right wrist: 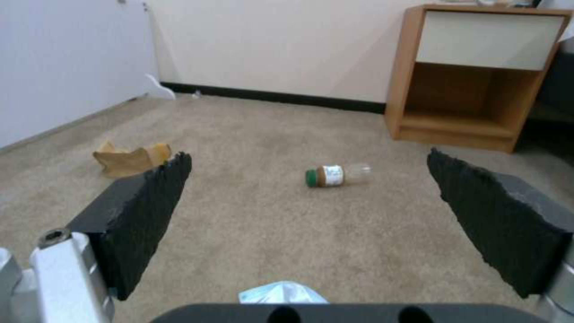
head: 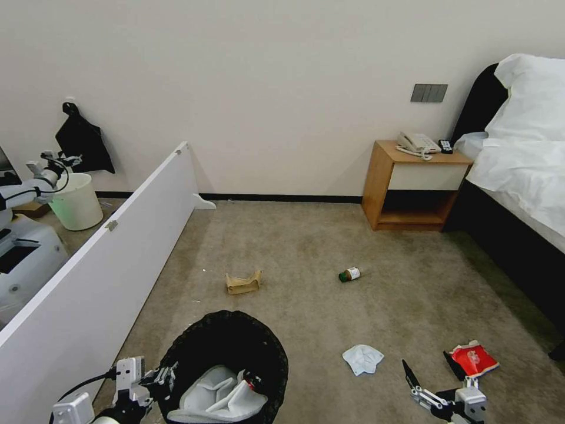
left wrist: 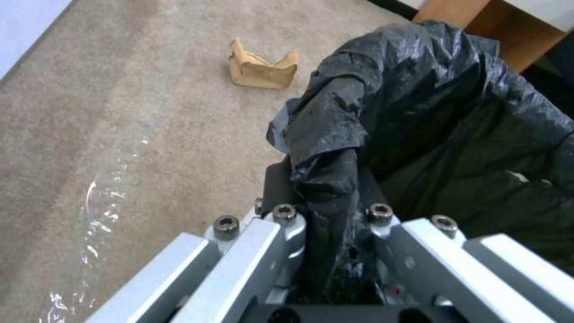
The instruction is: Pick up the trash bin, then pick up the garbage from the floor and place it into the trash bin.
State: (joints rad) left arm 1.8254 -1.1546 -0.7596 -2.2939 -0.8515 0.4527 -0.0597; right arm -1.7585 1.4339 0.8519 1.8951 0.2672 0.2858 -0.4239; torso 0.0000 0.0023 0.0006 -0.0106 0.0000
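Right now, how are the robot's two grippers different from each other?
The left gripper is shut on the trash bin, pinching its black-bagged rim; the right gripper is open and holds nothing. The left gripper sits at the bin's side, while the right gripper hangs over bare carpet with the small green-capped bottle lying ahead between its fingers. Both are low, at the robot's front.

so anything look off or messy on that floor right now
Litter lies on the carpet: a torn brown paper bag, a small bottle on its side, a crumpled tissue and a red packet. The left end effector holds the trash bin by its liner.
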